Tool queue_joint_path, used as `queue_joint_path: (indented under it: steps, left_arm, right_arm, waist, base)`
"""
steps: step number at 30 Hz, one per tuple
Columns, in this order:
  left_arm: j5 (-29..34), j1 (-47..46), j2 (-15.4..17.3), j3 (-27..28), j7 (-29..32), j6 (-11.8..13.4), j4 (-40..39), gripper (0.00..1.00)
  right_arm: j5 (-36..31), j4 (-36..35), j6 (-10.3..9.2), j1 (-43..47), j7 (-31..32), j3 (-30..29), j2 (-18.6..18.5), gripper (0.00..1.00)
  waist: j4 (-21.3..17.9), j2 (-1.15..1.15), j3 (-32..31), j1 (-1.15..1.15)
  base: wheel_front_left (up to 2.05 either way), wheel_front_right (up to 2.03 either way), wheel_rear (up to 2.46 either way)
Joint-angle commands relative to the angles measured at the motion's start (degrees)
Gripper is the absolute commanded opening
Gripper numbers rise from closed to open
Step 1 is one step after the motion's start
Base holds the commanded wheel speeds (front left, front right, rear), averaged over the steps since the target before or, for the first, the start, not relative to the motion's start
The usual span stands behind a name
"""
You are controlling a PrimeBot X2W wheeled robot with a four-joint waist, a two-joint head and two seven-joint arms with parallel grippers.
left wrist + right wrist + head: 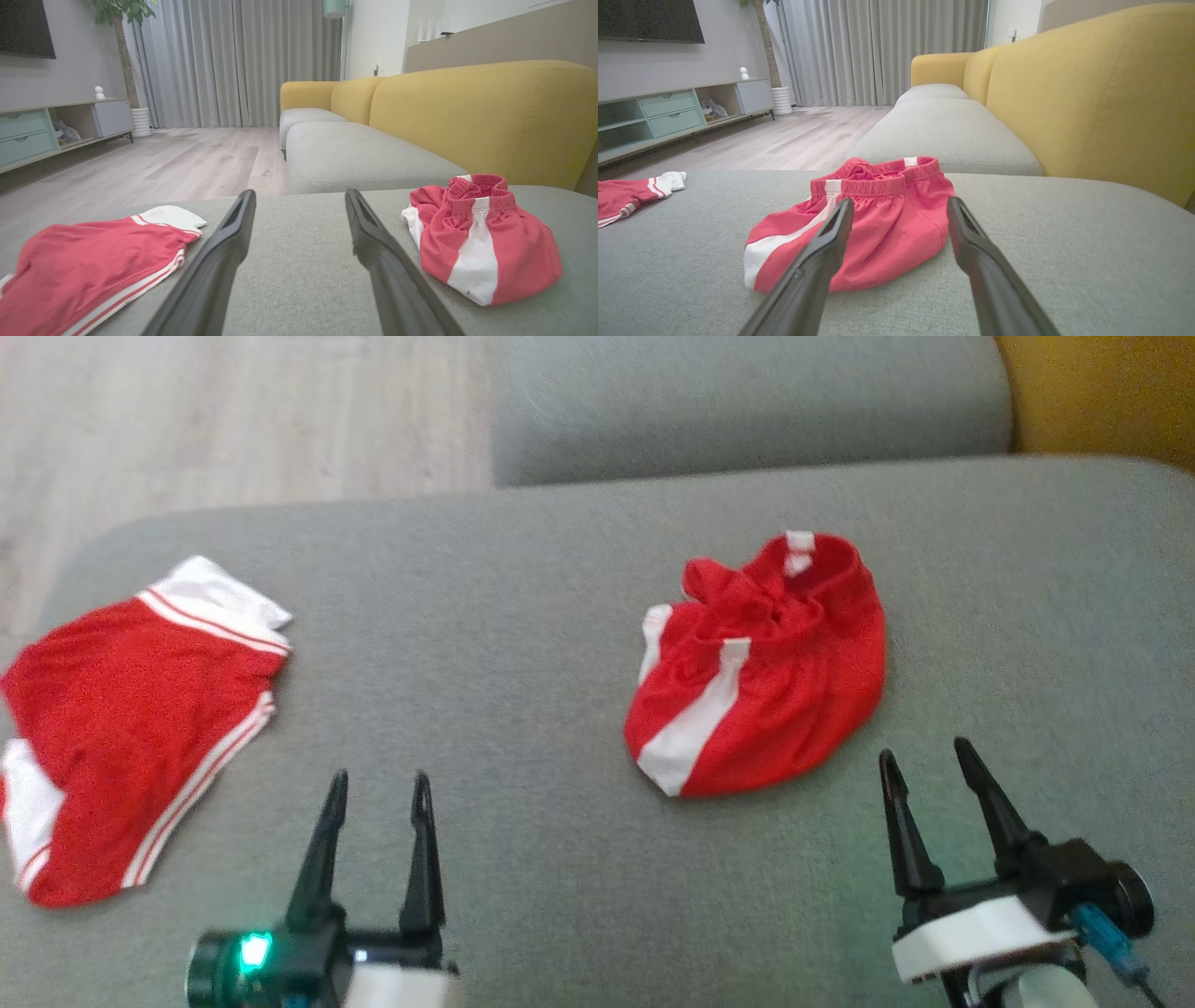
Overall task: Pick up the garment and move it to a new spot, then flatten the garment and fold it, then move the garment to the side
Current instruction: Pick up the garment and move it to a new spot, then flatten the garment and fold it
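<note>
A crumpled red garment with white stripes lies bunched on the grey seat cushion, right of the middle. In the right wrist view this garment sits just beyond my right gripper, whose fingers stand open and apart from the cloth. A second red garment with white trim lies flatter at the cushion's left edge. My left gripper is open over bare cushion between the two, holding nothing. My right gripper hovers near the bunched garment's near right side. From the left wrist, the bunched garment is at right and the flat garment at left.
The yellow sofa backrest rises on the right. Another grey seat cushion lies beyond. Wooden floor drops off past the cushion's far left edge. A low TV cabinet stands across the room.
</note>
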Motion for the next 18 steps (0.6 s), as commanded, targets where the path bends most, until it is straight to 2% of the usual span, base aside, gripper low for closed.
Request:
queue_joint_path:
  steps: [1,9,18]
  left_arm:
    - [2.0,0.3,-0.9,2.5,-0.5,-0.8,-3.2,1.00]
    - [5.1,4.7,-2.1,4.6,-0.5,-3.4,-3.9,1.00]
    - [5.9,5.1,-3.0,5.6,-0.5,-4.6,-3.6,1.00]
  right_arm:
    - [-0.7,-1.6,-0.04,-0.5,-0.1,0.8,-0.1,1.00]
    - [-2.0,-1.2,-0.04,1.6,-0.1,-0.2,-0.1,1.00]
    - [-1.5,-2.0,-0.04,2.1,-0.1,1.0,-0.1,1.00]
  waist:
    - [3.0,0.00,-3.1,0.02]
    - [3.6,0.00,-4.4,0.02]
    - [3.6,0.00,-4.7,0.02]
  base:
    - [0.00,0.00,0.00]
    - [0.00,0.00,0.00]
    - [0.00,0.00,0.00]
